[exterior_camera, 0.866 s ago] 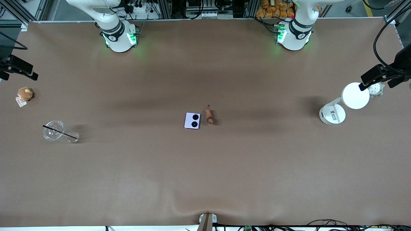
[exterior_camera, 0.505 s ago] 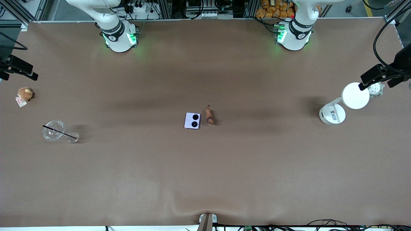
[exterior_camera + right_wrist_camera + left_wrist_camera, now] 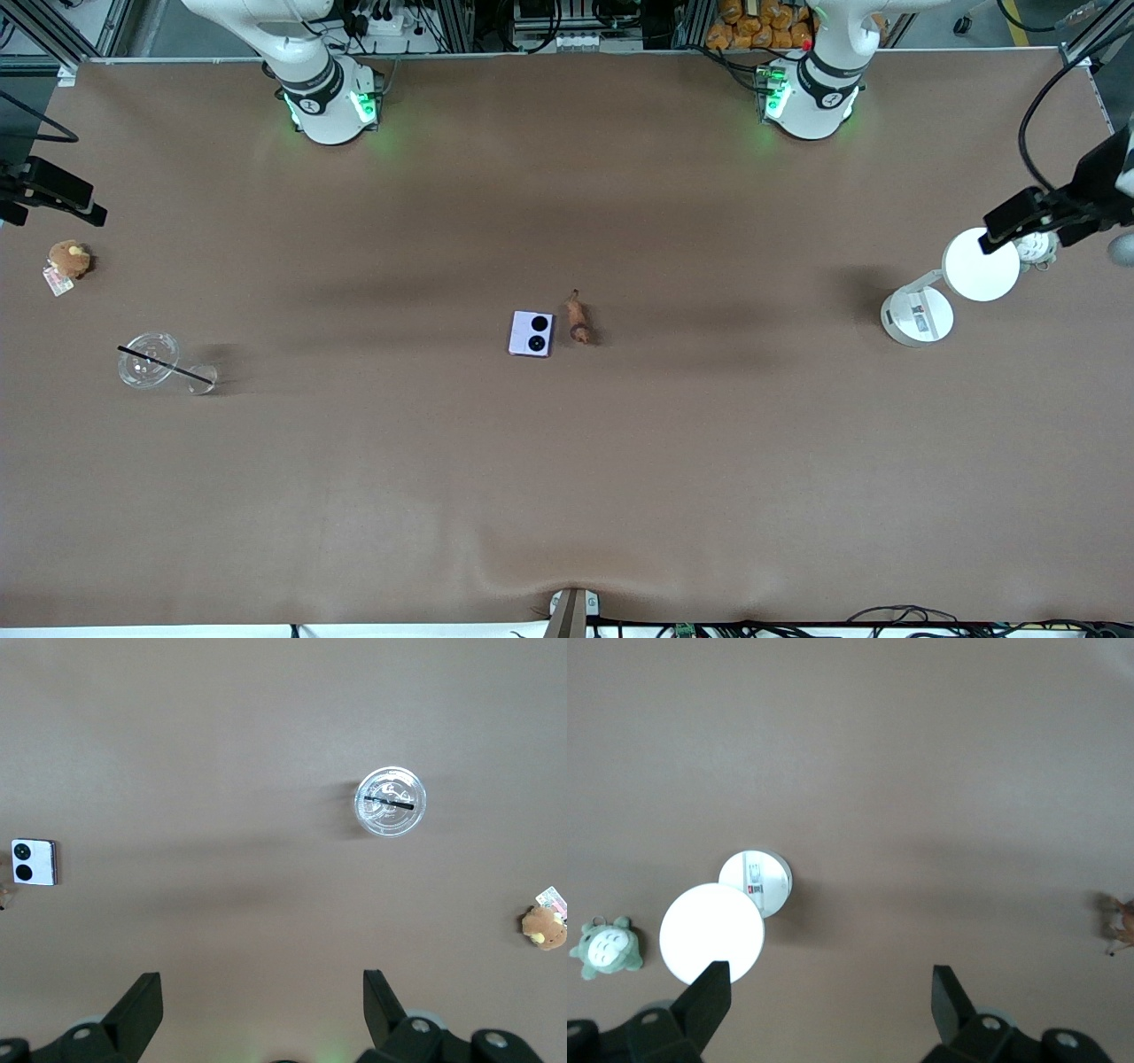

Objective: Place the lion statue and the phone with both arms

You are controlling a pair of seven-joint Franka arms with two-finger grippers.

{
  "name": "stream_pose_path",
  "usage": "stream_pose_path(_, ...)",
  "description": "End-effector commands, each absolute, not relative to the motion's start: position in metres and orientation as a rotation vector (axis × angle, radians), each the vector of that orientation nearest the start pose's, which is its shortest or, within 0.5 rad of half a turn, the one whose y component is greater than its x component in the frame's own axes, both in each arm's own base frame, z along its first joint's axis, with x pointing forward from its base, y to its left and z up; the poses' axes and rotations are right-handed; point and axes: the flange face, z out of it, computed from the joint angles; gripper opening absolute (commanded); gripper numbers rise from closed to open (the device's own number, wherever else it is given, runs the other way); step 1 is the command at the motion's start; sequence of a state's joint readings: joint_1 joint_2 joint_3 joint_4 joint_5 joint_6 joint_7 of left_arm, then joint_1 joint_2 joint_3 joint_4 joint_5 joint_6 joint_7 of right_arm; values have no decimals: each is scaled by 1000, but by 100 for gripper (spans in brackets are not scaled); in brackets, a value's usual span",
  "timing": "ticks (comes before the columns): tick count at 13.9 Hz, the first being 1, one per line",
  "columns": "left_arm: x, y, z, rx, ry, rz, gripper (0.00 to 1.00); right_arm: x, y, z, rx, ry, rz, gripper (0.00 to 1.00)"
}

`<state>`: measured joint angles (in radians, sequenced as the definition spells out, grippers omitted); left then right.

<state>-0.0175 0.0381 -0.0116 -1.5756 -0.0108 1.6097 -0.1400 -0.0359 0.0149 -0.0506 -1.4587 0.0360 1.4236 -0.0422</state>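
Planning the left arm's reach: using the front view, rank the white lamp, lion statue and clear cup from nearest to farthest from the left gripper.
1. White lamp, just under the left gripper.
2. Lion statue, mid-table beside the phone.
3. Clear cup, at the right arm's end.

The phone (image 3: 532,333) lies mid-counter (image 3: 567,478) with the lion statue (image 3: 578,320) just beside it, toward the left arm's end. A lamp (image 3: 939,297) and a plush toy (image 3: 1036,248) sit at that end. A cup (image 3: 149,360) and a round plush (image 3: 69,259) sit at the right arm's end, the cup nearer the front camera.
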Motion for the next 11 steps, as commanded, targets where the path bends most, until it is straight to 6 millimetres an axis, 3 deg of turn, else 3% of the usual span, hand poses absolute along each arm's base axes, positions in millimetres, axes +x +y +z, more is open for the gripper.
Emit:
stream_pose_path(1,591,-25,558,-3118,-141,176,100,543,-44,656,-3113,89,67,100)
stream_pose_path(3,591,-38,558,-3119,-107,176,100,543,-44,656,-3112,88,67,100)
stream_pose_path(5,592,-66,555,-3131,-32,178,100,543,-45,656,-3112,93,67,100)
stream_pose_path(8,602,-169,551,-3140,189,132,100,544,-45,656,-3112,91,64,100)
stream_pose_path(11,610,-221,529,-3170,289,78,100,545,-45,654,-3113,89,69,100)
